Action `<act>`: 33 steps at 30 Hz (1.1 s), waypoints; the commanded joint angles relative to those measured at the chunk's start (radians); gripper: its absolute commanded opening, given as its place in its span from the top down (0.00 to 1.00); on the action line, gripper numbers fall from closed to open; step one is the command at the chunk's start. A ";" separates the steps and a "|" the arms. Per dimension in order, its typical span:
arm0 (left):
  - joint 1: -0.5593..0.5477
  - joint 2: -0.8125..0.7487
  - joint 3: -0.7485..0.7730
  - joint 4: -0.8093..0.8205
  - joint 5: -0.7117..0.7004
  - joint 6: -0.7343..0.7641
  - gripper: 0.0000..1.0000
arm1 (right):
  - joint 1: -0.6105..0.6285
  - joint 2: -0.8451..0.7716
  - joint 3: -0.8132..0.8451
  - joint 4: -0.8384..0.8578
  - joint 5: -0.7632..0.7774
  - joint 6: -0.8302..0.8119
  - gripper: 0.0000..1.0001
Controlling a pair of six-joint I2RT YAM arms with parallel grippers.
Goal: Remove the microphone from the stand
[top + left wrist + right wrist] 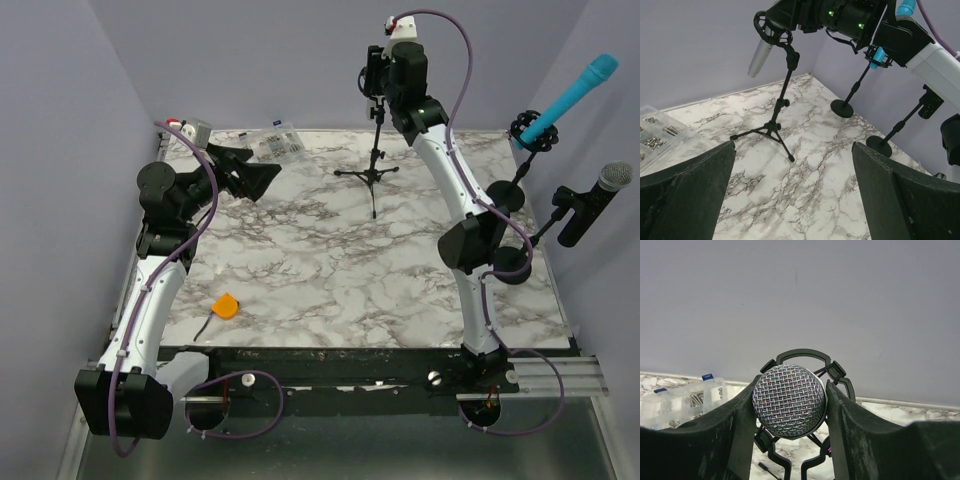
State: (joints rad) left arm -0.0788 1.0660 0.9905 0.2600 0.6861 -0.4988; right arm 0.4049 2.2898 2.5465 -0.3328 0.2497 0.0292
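Note:
A silver microphone (760, 55) sits in the black ring mount (771, 29) of a tripod stand (372, 172) at the back of the table. Its mesh head (789, 400) fills the right wrist view, with the mount ring (805, 356) behind it. My right gripper (789, 405) is shut on the mesh head, both fingers touching its sides; in the top view it (376, 72) is above the stand. My left gripper (792, 190) is open and empty, held above the table at the back left, also in the top view (255, 177).
Two more stands at the right edge hold a blue microphone (578, 92) and a black one (598, 200). A clear box of small parts (275, 143) lies at the back. An orange tape measure (226, 306) lies near the front left.

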 commanded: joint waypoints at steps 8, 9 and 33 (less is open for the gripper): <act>-0.003 -0.006 0.010 0.010 0.024 -0.004 0.02 | 0.006 -0.085 0.055 -0.010 -0.014 0.012 0.99; -0.003 -0.005 0.010 0.010 0.024 -0.004 0.02 | 0.006 -0.085 0.059 -0.014 -0.014 0.012 0.99; -0.003 -0.008 0.009 0.012 0.025 -0.006 0.01 | 0.036 -0.350 0.049 0.012 -0.033 0.072 0.99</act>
State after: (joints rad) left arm -0.0788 1.0660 0.9905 0.2604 0.6891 -0.5003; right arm 0.4274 2.0323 2.5805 -0.3386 0.2466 0.0704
